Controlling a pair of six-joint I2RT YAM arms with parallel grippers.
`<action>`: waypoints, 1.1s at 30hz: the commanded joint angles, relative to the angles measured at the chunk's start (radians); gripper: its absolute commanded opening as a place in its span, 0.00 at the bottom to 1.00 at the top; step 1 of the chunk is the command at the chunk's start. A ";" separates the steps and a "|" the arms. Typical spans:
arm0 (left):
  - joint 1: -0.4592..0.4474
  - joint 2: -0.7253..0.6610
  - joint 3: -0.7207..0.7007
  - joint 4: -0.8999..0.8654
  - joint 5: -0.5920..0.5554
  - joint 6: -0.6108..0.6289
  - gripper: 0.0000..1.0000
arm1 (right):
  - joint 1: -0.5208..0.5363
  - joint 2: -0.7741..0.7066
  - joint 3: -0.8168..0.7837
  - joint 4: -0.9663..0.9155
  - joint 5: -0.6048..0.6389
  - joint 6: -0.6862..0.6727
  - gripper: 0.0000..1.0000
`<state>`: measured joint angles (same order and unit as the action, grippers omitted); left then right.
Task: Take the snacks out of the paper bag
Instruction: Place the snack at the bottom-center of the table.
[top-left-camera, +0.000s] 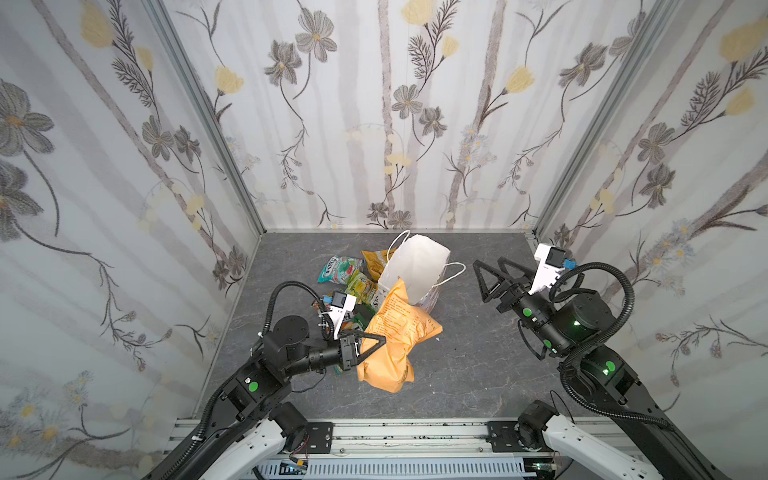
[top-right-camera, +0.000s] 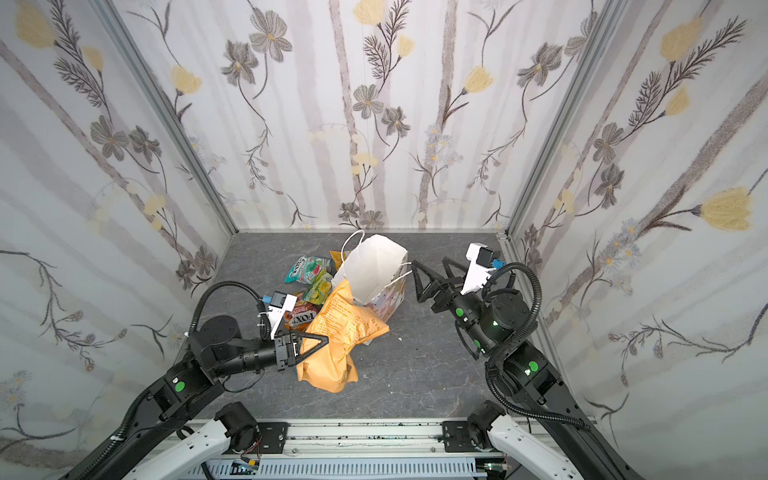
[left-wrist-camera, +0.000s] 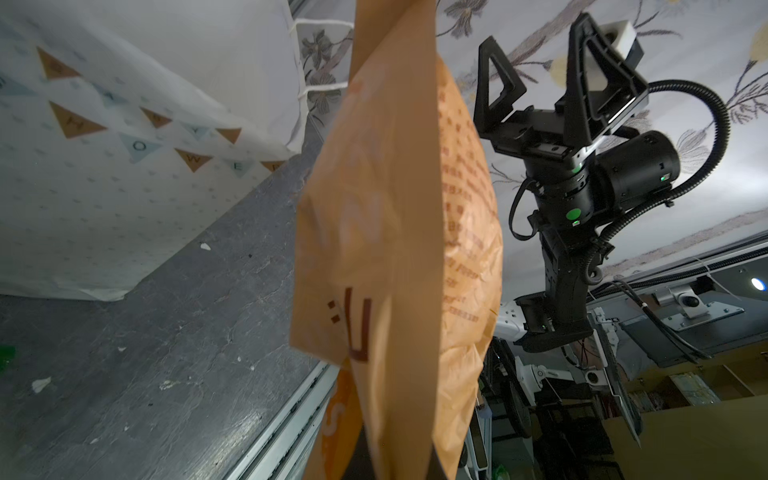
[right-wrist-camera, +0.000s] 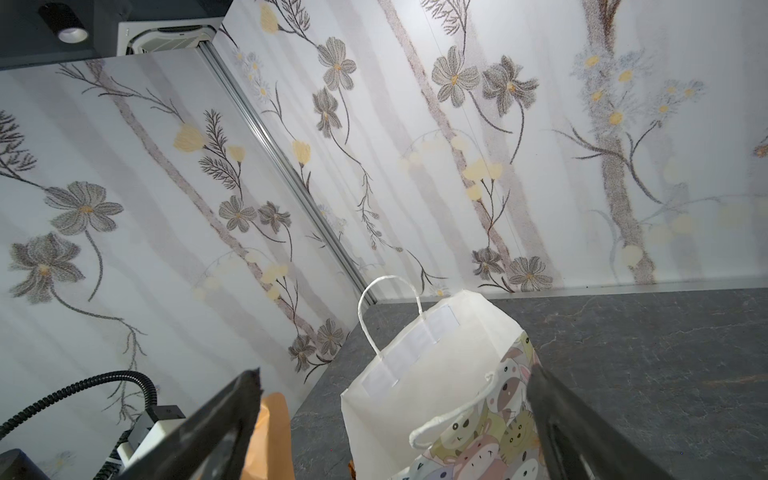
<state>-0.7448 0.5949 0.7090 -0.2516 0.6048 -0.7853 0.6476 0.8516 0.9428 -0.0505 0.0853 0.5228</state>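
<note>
Paper bag (top-left-camera: 419, 266) (top-right-camera: 374, 266) stands mouth-up and open on grey table (top-left-camera: 457, 374), at about 12 o'clock from table centre in both top views; cartoon-animal print on one side in the right wrist view (right-wrist-camera: 490, 440), triangle bunting on another side in the left wrist view (left-wrist-camera: 124, 187). Orange pouch (top-left-camera: 395, 328) (top-right-camera: 340, 328) hangs in the air over table centre, outside the bag, stretching toward 6 o'clock; its far corner overlaps the bag's rim at 7 o'clock, can't tell if touching. Left gripper (top-left-camera: 376, 343) (top-right-camera: 320, 338) comes in from 9 o'clock, jaws pinched together on the pouch's edge; pouch fills the left wrist view (left-wrist-camera: 395, 249). Right gripper (top-left-camera: 489, 262) (top-right-camera: 429, 262) is at 3 o'clock of the bag, jaws spread wide, holding nothing, tips just beside the bag's cord handle (top-left-camera: 455, 270) with a gap. Loose snacks lie on the table at 9 o'clock of the bag: teal-pink packet (top-left-camera: 340, 268) (top-right-camera: 307, 268), green-yellow packet (top-left-camera: 361, 286) (top-right-camera: 318, 289), yellow-orange chip bag (top-left-camera: 374, 259) tucked against the bag's side, red-orange FOX'S packet (top-right-camera: 301, 313) partly under the left wrist.
</note>
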 joint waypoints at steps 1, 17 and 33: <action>-0.018 0.036 -0.020 0.000 0.052 0.022 0.00 | -0.005 -0.008 -0.012 0.010 0.008 0.022 1.00; -0.067 0.174 -0.331 0.294 -0.120 -0.086 0.00 | -0.022 -0.031 -0.035 -0.020 0.001 0.033 1.00; -0.091 0.474 -0.445 0.598 -0.248 -0.105 0.13 | -0.029 -0.024 -0.063 -0.018 -0.013 0.052 1.00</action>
<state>-0.8341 1.0489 0.2611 0.2680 0.3836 -0.8993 0.6193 0.8265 0.8848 -0.0849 0.0845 0.5659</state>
